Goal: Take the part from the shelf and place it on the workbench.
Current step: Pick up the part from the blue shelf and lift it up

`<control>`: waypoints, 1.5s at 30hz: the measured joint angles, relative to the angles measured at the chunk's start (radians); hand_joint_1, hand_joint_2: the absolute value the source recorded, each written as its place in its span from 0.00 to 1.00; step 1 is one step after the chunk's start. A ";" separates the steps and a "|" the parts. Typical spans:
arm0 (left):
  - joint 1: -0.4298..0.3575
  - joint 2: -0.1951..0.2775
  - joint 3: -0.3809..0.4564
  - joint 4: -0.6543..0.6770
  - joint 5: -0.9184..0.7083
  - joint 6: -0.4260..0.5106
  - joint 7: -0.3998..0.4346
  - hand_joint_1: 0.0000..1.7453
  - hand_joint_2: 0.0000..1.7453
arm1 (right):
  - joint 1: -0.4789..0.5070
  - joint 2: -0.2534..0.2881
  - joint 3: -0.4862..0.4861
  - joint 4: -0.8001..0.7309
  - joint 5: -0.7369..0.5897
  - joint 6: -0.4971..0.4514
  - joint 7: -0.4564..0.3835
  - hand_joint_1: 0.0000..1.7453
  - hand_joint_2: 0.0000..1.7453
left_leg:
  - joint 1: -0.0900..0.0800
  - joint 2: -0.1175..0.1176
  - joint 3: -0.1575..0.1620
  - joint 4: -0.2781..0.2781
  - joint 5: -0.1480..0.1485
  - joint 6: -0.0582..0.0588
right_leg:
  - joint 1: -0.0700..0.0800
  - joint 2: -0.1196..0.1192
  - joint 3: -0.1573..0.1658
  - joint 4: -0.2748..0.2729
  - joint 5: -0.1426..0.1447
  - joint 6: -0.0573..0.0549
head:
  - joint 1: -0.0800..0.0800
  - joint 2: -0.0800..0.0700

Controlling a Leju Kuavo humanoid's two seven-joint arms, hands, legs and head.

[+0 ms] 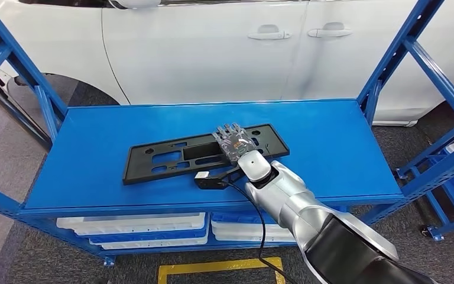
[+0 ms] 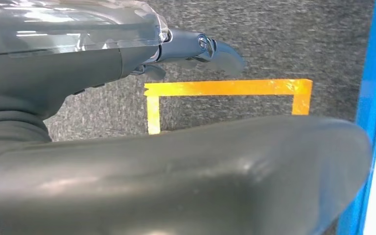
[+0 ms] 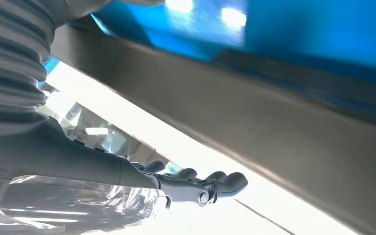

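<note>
A long black plastic part (image 1: 171, 158) with several cut-outs lies flat on the blue top shelf (image 1: 331, 142). My right hand (image 1: 234, 142) lies over the part's right end, fingers stretched out across it. In the right wrist view the part's dark edge (image 3: 274, 127) runs close past the straight fingers (image 3: 225, 182), and I see nothing gripped between them. My left hand (image 2: 127, 54) hangs low over grey carpet, its fingers (image 2: 215, 51) loosely extended and holding nothing.
A white car (image 1: 213, 47) stands right behind the shelf. Blue slanted uprights (image 1: 390, 65) frame both ends. White trays (image 1: 148, 228) fill the lower shelf. Another blue rack (image 1: 449, 171) stands at the right. Yellow tape (image 1: 224, 269) marks the floor.
</note>
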 joint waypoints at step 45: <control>0.015 0.004 0.010 0.000 0.011 -0.002 -0.163 0.00 1.00 | -0.021 0.032 -0.133 0.010 -0.037 -0.014 -0.030 1.00 1.00 | 0.008 0.002 -0.008 0.011 -0.003 -0.017 | -0.005 0.004 0.006 0.002 -0.007 0.002 | 0.000 0.000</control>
